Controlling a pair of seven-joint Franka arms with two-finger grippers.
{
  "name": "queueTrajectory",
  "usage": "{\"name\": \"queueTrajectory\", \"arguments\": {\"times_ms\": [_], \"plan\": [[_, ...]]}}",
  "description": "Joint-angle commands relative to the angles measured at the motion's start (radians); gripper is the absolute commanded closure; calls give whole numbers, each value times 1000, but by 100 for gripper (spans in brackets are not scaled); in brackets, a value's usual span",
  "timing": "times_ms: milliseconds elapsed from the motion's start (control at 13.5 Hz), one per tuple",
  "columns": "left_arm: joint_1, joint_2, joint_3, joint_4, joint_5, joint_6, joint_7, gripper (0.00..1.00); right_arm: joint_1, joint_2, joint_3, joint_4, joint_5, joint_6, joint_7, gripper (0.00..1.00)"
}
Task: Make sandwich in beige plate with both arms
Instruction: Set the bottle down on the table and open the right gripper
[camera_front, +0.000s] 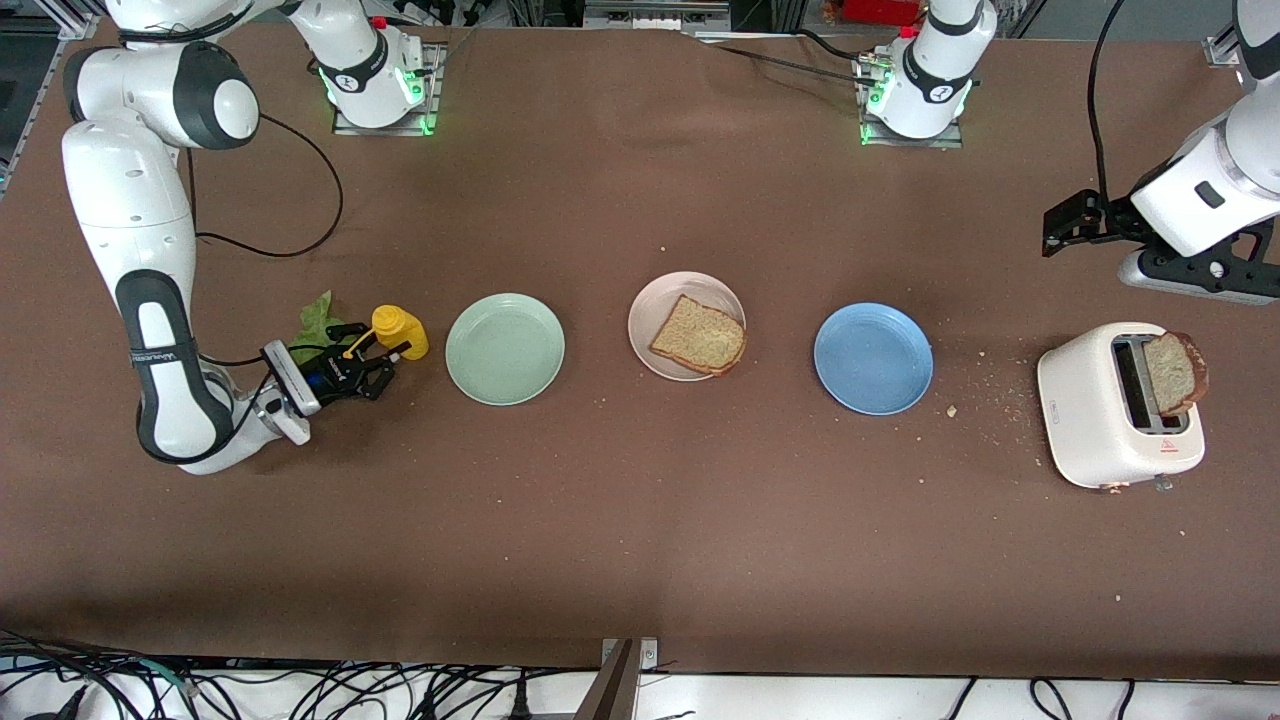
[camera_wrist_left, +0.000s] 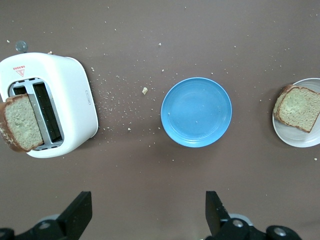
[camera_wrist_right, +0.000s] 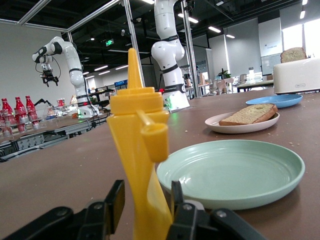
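- The beige plate (camera_front: 650, 305) sits mid-table, flanked by the mint-green plate (camera_front: 505, 349) toward the right arm's end and the blue plate (camera_front: 873, 358) toward the left arm's end.
- One bread slice (camera_front: 699, 335) lies flat on the beige plate, its corner reaching the rim on the blue plate's side; so the sandwich is only begun.
- A second bread slice (camera_front: 1172, 373) stands tilted in a slot of the white toaster (camera_front: 1090, 410), well apart from the beige plate at the left arm's end of the table, with crumbs (camera_front: 985, 400) strewn between toaster and blue plate.
- The lettuce leaf (camera_front: 316, 322) lies at the right arm's end, past the mint-green plate from the beige plate, just beside the yellow squeeze bottle (camera_front: 400, 330).
- The right gripper (camera_front: 372, 368) is low at the table with its fingers (camera_wrist_right: 114, 204) partly open around the bottle's lower body, as the right wrist view shows.
- The left gripper (camera_front: 1066, 225) hangs over bare table near the toaster, jaws spread wide and empty.
- Handling judgement: the toasted slice looks light, stiff and crumbly, so it is best pinched gently across its exposed top edge and lifted straight out of the slot.
- The lettuce looks limp and thin; a pinch on a raised ruffle should serve better than a flat edge.
- The bottle seems smooth and likely squeezable, so a firm grip risks squirting.
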Motion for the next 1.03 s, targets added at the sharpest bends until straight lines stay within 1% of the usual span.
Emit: {"name": "queueTrajectory", "arguments": {"times_ms": [0, 222, 369, 443, 517, 591, 739, 887, 961], "plan": [[-1, 3, 3, 9, -29, 0, 1, 0, -11, -2, -11, 31, -9, -7, 46, 0], [-1, 3, 5, 9, -29, 0, 1, 0, -11, -8, -43, 129, -13, -51, 161, 0], [-1, 3, 5, 9, -29, 0, 1, 0, -11, -31, -66, 143, -16, -85, 236, 0], [-1, 3, 3, 9, -29, 0, 1, 0, -9, -42, -92, 143, -14, -92, 271, 0], [-1, 3, 5, 9, -29, 0, 1, 0, -9, -74, -115, 146, -16, -98, 323, 0], [-1, 3, 3, 9, -29, 0, 1, 0, -8, -102, -140, 155, -34, -99, 381, 0], [-1, 3, 5, 9, -29, 0, 1, 0, -8, -151, -143, 178, -89, -124, 504, 0], [-1, 3, 5, 9, -29, 0, 1, 0, -8, -204, -151, 186, -133, -139, 680, 0], [-1, 3, 3, 9, -29, 0, 1, 0, -8, -235, -151, 187, -170, -138, 757, 0]]}}
